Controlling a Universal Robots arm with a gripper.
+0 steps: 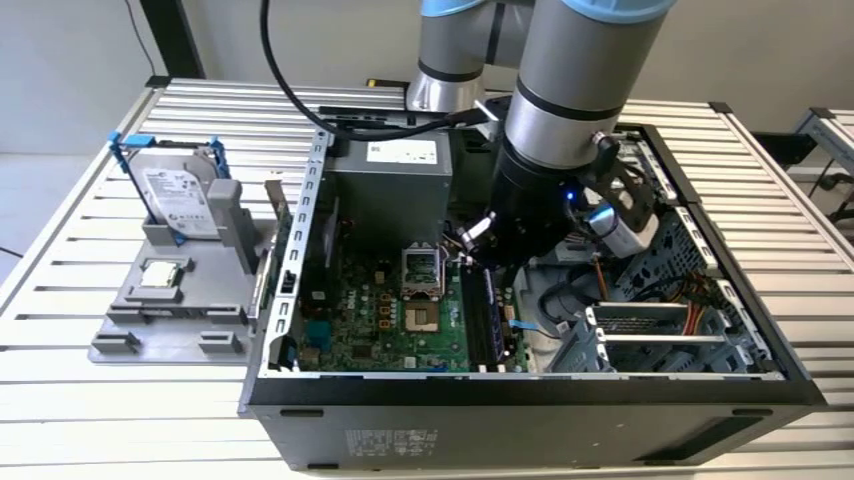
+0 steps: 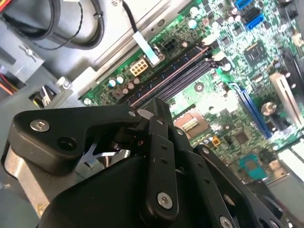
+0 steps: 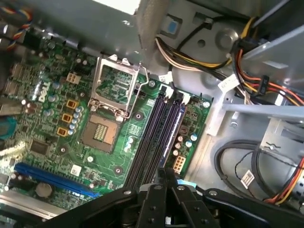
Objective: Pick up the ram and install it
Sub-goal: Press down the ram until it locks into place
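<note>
Because the arm's own body blocks the exterior view, the gripper (image 3: 166, 173) tips are hard to make out there; in both wrist views the fingers (image 2: 159, 111) look pressed together, nothing seen between them. Ram (image 3: 172, 127) apparently stands seated in a motherboard slot (image 3: 151, 137), just beyond the fingertips; contact cannot be judged

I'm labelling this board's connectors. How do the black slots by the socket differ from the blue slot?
The black slots are several, side by side, with pale end latches; the blue slot lies alone. The black slots run crosswise to the blue slot. Both are long, narrow and sit on the green board.
</note>
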